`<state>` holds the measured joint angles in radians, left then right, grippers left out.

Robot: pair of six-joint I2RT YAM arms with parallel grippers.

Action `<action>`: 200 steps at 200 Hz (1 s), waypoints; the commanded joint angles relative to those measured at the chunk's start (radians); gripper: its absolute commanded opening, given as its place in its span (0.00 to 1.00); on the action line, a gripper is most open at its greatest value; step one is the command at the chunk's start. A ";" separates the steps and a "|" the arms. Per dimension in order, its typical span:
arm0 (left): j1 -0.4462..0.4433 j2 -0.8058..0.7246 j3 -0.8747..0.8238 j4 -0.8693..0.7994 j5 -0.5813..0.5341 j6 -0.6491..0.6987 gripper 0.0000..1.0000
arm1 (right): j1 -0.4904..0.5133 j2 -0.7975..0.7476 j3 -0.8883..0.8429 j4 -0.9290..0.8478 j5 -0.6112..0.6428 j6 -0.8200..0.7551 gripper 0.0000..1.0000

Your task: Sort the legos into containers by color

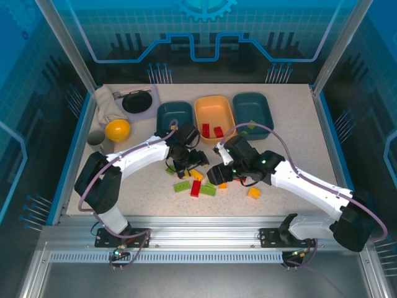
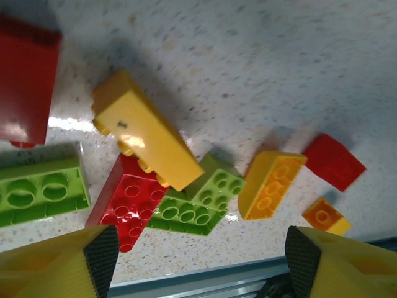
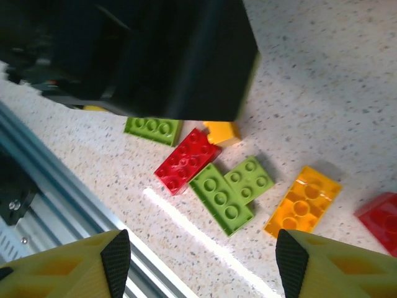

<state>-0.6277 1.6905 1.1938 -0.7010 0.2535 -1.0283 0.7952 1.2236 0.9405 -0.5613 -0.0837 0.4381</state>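
Several legos lie in a loose pile mid-table: a green brick [image 1: 182, 185], a red one [image 1: 196, 188] and a yellow one [image 1: 195, 175]. Three containers stand behind in a row: a teal tray [image 1: 162, 114], an orange tray [image 1: 214, 105] holding two red bricks [image 1: 205, 129], and a second teal tray [image 1: 253, 105]. My left gripper [image 1: 186, 162] [image 2: 201, 261] hangs open over a yellow brick [image 2: 149, 139], a red one [image 2: 127, 202] and a green one [image 2: 198, 202], gripping nothing. The right gripper [image 1: 217, 174] [image 3: 203, 264] is open above a red brick [image 3: 186, 160], green bricks [image 3: 220, 198] and an orange one [image 3: 303, 200].
A round black dish [image 1: 136, 101], a beige cloth [image 1: 107, 99], a yellow bowl [image 1: 117, 130] and a grey cup [image 1: 96, 138] sit at the back left. The left arm's black body [image 3: 142, 56] looms close to the right gripper. The table's metal front rail [image 2: 205, 282] lies just beyond the pile.
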 commanded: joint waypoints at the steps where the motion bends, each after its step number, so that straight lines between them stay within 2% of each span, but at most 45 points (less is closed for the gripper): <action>1: -0.003 0.032 -0.034 0.027 0.027 -0.150 0.74 | 0.008 -0.053 -0.021 0.075 -0.013 -0.021 0.66; 32: -0.003 0.072 -0.023 0.037 -0.023 -0.214 0.66 | 0.003 -0.101 -0.026 0.026 0.022 -0.049 0.66; 90: -0.004 0.159 0.029 -0.030 -0.085 -0.234 0.50 | -0.065 -0.164 -0.054 -0.009 0.018 -0.041 0.66; 123: -0.003 0.187 0.040 0.005 -0.097 -0.217 0.47 | -0.095 -0.177 -0.082 -0.003 0.004 -0.028 0.66; 167: -0.008 0.176 0.062 0.012 -0.127 -0.189 0.29 | -0.102 -0.179 -0.086 0.010 -0.001 -0.015 0.65; 200: -0.015 0.137 0.120 -0.051 -0.184 -0.136 0.22 | -0.108 -0.168 -0.076 0.021 -0.009 -0.014 0.65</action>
<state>-0.6323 1.8694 1.2530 -0.6907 0.1333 -1.2072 0.7040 1.0584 0.8619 -0.5575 -0.0711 0.4145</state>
